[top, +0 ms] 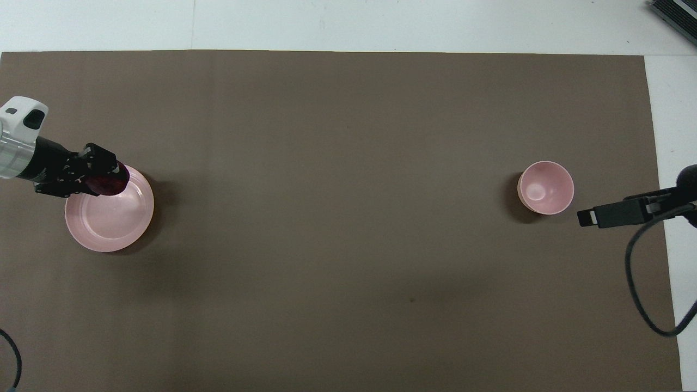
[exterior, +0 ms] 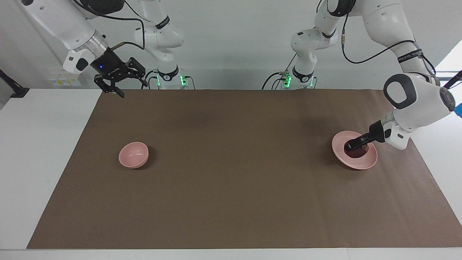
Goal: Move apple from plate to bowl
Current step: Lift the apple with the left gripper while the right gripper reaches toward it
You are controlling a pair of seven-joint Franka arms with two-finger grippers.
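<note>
The dark red apple [exterior: 358, 151] is in my left gripper [exterior: 353, 146], which holds it up above the wide pink plate [exterior: 361, 164] at the left arm's end of the table. The fingers close on the apple several centimetres above the plate's surface. In the overhead view the apple [top: 110, 184] sits between the left gripper's [top: 103, 182] fingers over the plate's [top: 109, 223] rim. The small deep pink bowl [exterior: 133, 155] stands empty at the right arm's end, also seen in the overhead view [top: 545, 187]. My right gripper [exterior: 117, 83] is open and raised, waiting.
A brown mat [exterior: 231, 180] covers most of the white table [exterior: 43, 144]. In the overhead view the right gripper [top: 591, 216] shows beside the bowl, with a black cable [top: 634, 283] hanging from that arm.
</note>
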